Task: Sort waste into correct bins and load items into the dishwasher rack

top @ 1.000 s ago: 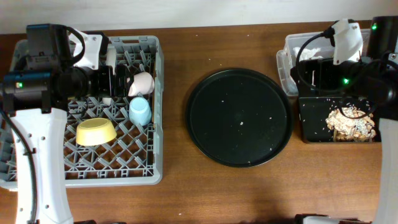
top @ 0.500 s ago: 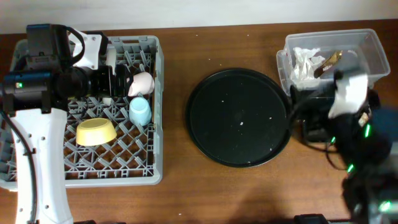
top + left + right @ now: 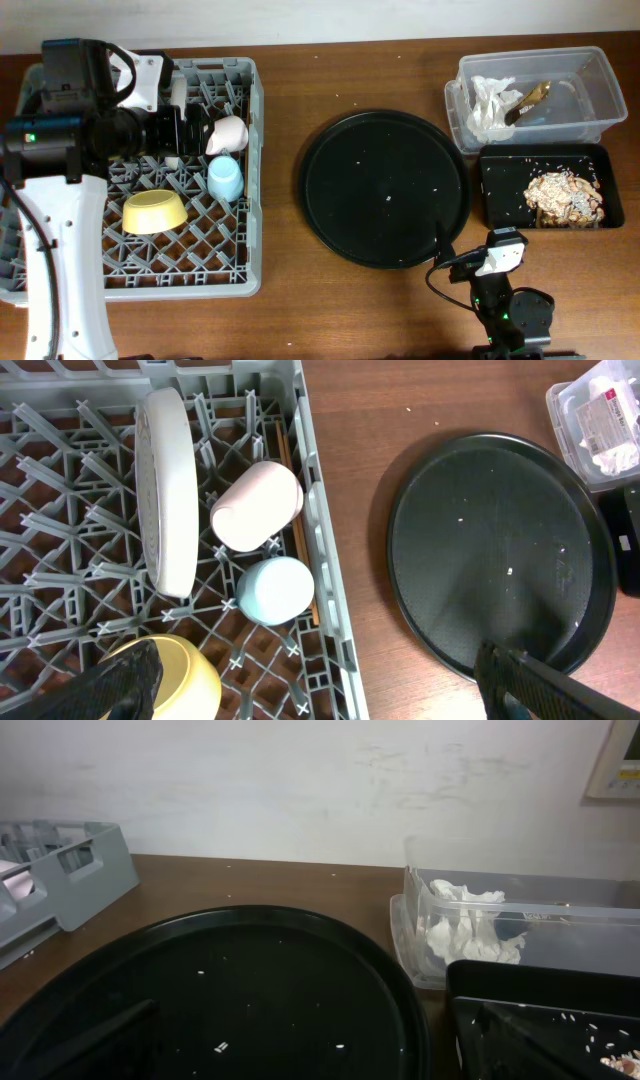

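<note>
The grey dishwasher rack (image 3: 130, 270) holds the yellow bowl (image 3: 154, 211), the blue cup (image 3: 224, 178) and the pink cup (image 3: 229, 133). The pale plate (image 3: 165, 490) stands on edge in the rack (image 3: 320, 540). My left gripper (image 3: 188, 130) hangs open and empty above them (image 3: 320, 695). The clear tub (image 3: 590, 70) holds white tissue (image 3: 487, 100) and the brown-gold wrapper (image 3: 530, 98). The shallow black tray (image 3: 500, 195) holds tan food scraps (image 3: 563, 196). My right gripper (image 3: 447, 262) is low at the table's front, open and empty (image 3: 315, 1055).
The large round black tray (image 3: 385, 188) lies mid-table with a few crumbs on it; the right wrist view shows it close ahead (image 3: 220, 990). Thin wooden chopsticks (image 3: 284, 455) lie in the rack beside the cups.
The right arm has pulled back from over the black tray and tub to the table's front edge, uncovering both bins. The left arm has not moved.
</note>
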{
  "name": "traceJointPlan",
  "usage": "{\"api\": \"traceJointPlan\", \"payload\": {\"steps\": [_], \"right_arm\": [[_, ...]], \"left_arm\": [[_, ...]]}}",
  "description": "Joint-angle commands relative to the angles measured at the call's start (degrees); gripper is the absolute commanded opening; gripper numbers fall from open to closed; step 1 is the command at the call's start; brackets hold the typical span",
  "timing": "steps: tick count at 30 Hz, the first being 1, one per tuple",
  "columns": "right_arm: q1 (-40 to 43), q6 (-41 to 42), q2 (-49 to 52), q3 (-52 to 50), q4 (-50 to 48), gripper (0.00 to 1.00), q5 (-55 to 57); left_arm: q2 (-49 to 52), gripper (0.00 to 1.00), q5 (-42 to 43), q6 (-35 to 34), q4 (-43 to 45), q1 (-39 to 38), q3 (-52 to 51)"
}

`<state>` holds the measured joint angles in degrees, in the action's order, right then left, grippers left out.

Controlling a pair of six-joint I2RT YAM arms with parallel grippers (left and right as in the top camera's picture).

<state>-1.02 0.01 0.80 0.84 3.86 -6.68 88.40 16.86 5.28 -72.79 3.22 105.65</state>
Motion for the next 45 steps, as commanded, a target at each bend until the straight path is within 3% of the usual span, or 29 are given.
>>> {"api": "traceJointPlan", "payload": {"steps": [1,12,15,17,19,22,26,30,38,45], "right_arm": [[-0.4,0.5,-0.6,-0.5,0.0,0.98,1.2],[-0.4,0.5,-0.6,-0.5,0.0,0.98,1.2],[-0.4,0.5,-0.6,-0.5,0.0,0.98,1.2],[-0.4,0.5,-0.6,-0.5,0.0,0.98,1.2],[-0.4,0.5,-0.6,-0.5,0.0,0.98,1.1],[-0.4,0.5,-0.6,-0.5,0.0,0.98,1.2],[-0.4,0.5,-0.6,-0.5,0.0,0.98,1.2],[-0.4,0.5,-0.6,-0.5,0.0,0.98,1.2],[-0.4,0.5,-0.6,-0.5,0.0,0.98,1.2],[-0.4,0.5,-0.6,-0.5,0.0,0.98,1.2]], "left_arm": [[-0.6,0.99,-0.2,-0.3,0.1,-0.1,0.3],[-0.6,0.99,-0.2,-0.3,-0.3,-0.1,0.3],[-1.4,0.99,-1.7,4.1,0.7,0.0,-0.1],[-3.3,0.99,-1.5,7.9,7.3,0.0,-2.8],[-9.2,0.99,-1.5,10.2,20.3,0.0,-12.1],[-25.7,0.99,3.0,10.5,45.1,2.4,-39.7],[-48.7,0.99,2.8,10.5,61.0,5.9,-70.0],[-68.9,0.99,0.6,10.5,66.8,5.9,-89.8],[-84.1,0.99,-1.9,10.5,69.4,5.6,-105.2],[-87.0,0.99,-3.8,10.5,69.4,4.4,-105.1]]}}
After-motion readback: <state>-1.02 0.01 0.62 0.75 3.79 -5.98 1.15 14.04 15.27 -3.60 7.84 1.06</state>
